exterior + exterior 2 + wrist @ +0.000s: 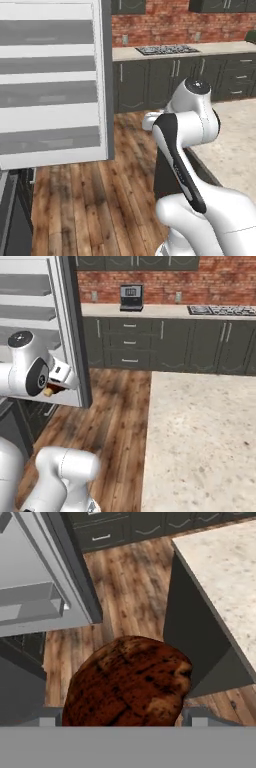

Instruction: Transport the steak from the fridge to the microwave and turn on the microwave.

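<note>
Wooden floor (125, 587) lies beyond steak (127, 682), between fridge door (45, 597) and counter (225, 577).

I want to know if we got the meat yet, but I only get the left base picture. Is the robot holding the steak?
Observer: Yes. In the hand view the steak sits between the two finger tips of the gripper.
Operator: Is it out of the fridge?
Observer: It looks so. In the hand view the fridge is off to one side, and there is wood floor beyond the steak.
Operator: What's on the back counter besides the stove?
Observer: The right base view shows a small dark appliance standing on the counter by the brick wall.
</note>
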